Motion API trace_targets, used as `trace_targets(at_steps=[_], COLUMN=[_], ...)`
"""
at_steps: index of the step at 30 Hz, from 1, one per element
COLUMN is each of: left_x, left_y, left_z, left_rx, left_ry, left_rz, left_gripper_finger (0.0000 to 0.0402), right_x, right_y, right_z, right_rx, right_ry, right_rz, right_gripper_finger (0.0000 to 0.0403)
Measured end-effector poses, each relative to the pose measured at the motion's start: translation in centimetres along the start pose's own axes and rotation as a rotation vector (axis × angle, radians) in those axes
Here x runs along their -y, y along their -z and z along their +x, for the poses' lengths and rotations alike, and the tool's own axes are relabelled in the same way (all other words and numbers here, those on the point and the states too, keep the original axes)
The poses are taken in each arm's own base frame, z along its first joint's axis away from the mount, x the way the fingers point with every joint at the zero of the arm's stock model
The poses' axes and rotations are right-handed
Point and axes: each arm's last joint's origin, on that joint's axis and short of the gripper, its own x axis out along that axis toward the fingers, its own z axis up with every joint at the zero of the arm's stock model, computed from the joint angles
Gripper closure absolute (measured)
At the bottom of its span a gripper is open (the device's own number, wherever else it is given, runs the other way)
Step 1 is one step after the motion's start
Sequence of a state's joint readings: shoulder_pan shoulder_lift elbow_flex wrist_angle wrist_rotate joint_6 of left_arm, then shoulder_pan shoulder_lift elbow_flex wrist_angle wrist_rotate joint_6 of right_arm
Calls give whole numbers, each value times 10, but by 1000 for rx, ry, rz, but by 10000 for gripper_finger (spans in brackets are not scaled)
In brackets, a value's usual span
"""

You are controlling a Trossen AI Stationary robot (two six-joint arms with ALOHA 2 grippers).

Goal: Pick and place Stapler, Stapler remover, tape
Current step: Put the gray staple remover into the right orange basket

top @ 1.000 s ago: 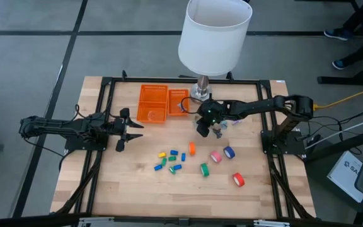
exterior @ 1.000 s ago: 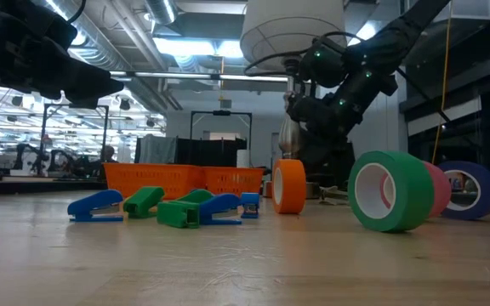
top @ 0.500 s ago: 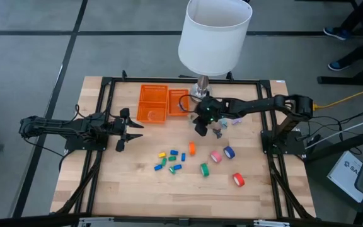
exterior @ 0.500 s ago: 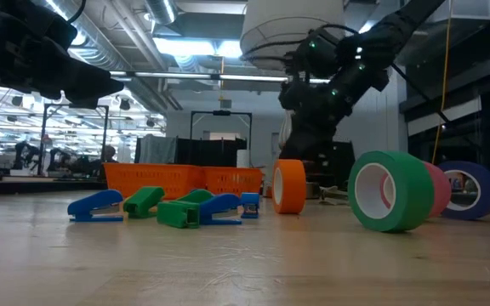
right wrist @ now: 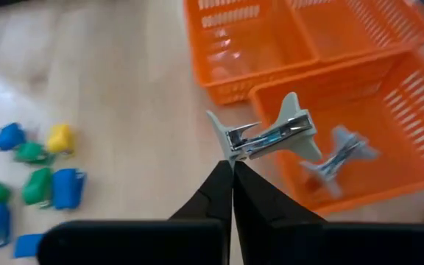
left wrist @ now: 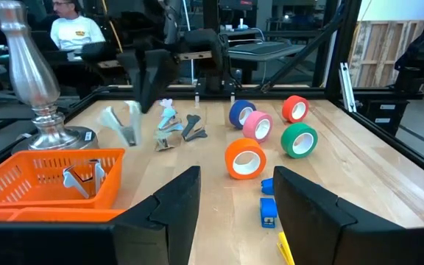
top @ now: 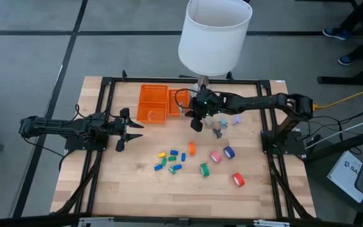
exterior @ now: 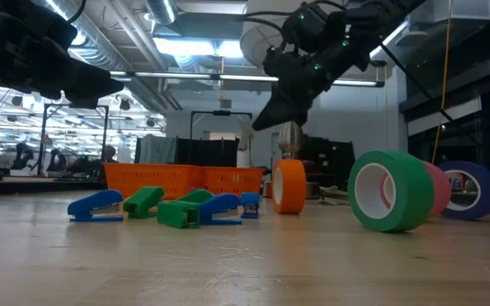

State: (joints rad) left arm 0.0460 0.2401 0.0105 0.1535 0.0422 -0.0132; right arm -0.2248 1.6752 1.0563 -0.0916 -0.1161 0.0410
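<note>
My right gripper [top: 196, 123] hangs above the table next to the small orange basket [top: 177, 103], shut on a grey stapler remover [right wrist: 271, 135]. One more stapler remover [right wrist: 341, 156] lies inside that basket, and others [top: 219, 130] lie on the wood to the right. Small blue, green and yellow staplers [top: 169, 161] lie in a cluster near the table's middle. Tape rolls stand on edge to their right: orange [top: 192, 149], pink [top: 215, 156], blue [top: 229, 152], green [top: 204, 169], red [top: 238, 180]. My left gripper [top: 133, 129] waits open at the table's left. My right gripper pinches the stapler remover at its metal claw end [right wrist: 232, 155] between the free ends of its two fingers. The fingers slant down from the table's right side. The remover is lifted clear and juts out past the fingertips, its grey wings [right wrist: 294, 112] over the basket's near rim.
A larger orange basket [top: 153, 104] stands left of the small one. A lamp with a white shade [top: 214, 34] stands on its base [top: 200, 89] at the far edge, just behind my right gripper. A black frame [top: 106, 85] runs round the table.
My right gripper has risen and gone a little toward the table's far left, to the small orange basket, rolling its wrist as it went. It has stayed shut, and the stapler remover has gone up with it, clear of the table.
</note>
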Motion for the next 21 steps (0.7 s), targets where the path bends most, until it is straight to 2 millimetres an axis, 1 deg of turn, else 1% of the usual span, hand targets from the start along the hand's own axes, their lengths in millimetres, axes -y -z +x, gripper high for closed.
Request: trace_targets(at_steps=[6,15,21], left_x=[0,0,0], left_y=[0,0,0], left_z=[0,0,0], left_rx=[-1,0,0], left_ry=[0,0,0], left_rz=[0,0,0], left_gripper_finger=[233,233,233], right_x=[12,39,48], right_y=[-3,-4,-3], right_z=[-1,-6,-7], right_rx=[24,44,38], right_ry=[43,105,126], right_rz=[-55,-76,-110], right_gripper_finger=[395,394,393])
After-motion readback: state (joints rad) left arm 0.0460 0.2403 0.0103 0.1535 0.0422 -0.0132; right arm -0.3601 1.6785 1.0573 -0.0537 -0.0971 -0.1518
